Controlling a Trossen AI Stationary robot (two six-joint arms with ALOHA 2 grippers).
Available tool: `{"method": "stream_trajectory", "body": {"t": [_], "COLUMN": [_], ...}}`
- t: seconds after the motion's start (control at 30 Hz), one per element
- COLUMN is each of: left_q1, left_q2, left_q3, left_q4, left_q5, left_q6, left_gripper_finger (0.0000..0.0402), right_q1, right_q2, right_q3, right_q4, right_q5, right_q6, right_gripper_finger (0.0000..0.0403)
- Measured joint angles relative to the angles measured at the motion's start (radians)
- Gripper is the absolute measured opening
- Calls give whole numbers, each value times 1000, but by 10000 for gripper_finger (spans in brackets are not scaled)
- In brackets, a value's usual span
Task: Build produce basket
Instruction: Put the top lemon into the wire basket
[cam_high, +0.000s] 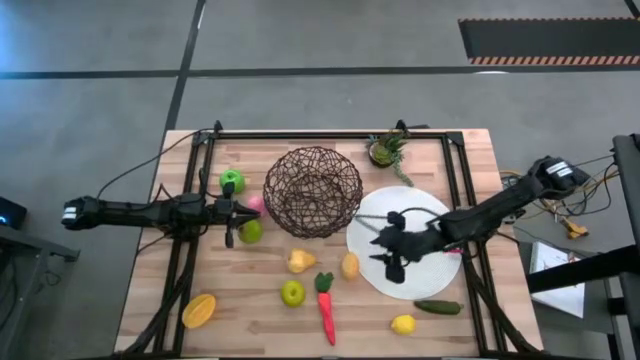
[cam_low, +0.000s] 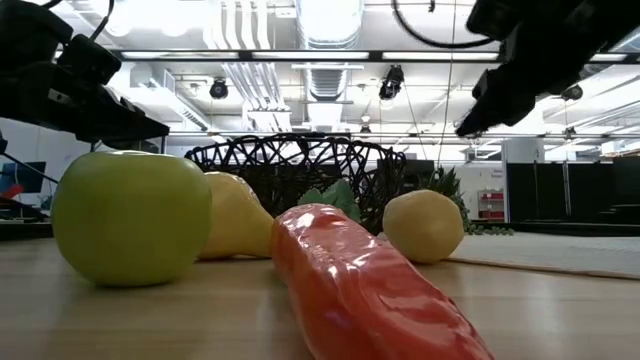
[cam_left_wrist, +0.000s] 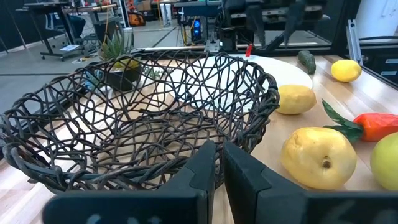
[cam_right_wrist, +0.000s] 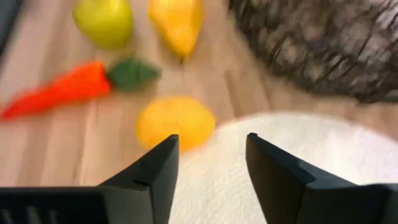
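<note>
Basket (cam_high: 313, 191): empty, mid-table.
Left gripper (cam_high: 232, 212): clenched on nothing, beside the basket.
Right gripper (cam_right_wrist: 208, 163): released, empty, over white plate (cam_high: 428, 208), near yellow fruit (cam_right_wrist: 175, 122).

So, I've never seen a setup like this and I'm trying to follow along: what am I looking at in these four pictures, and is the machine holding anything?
It is a robot with two dark arms at a wooden table, each ending in a two-finger gripper. One picture looks straight down from above, one looks level across the tabletop, and two come from cameras on the arms' wrists.

On the table sit an empty woven wire basket, a white plate, a small potted plant and toy produce: green apples, a pear, a red chili pepper, lemons, a cucumber and an orange piece.

The left gripper is shut and empty, close to the basket's rim. The right gripper is open over the plate, near a yellow fruit. Nothing is held.
</note>
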Motion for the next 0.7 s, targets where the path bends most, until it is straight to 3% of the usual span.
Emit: {"method": "stream_trajectory", "body": {"t": [0.23, 0.57, 0.7], "left_q1": [0, 0, 0], "left_q2": [0, 0, 1], "left_q3": [0, 0, 0], "left_q4": [0, 0, 0], "left_q5": [0, 0, 0], "left_q6": [0, 0, 0], "left_gripper_finger": [13, 13, 13], "right_q1": [62, 79, 79], "right_q2": [217, 464, 536], "right_q3": [164, 344, 449], "right_q4": [-124, -148, -253], "right_q5": [-27, -26, 50], "right_q6": [-9, -114, -127], "right_gripper_finger": [238, 323, 343]}}
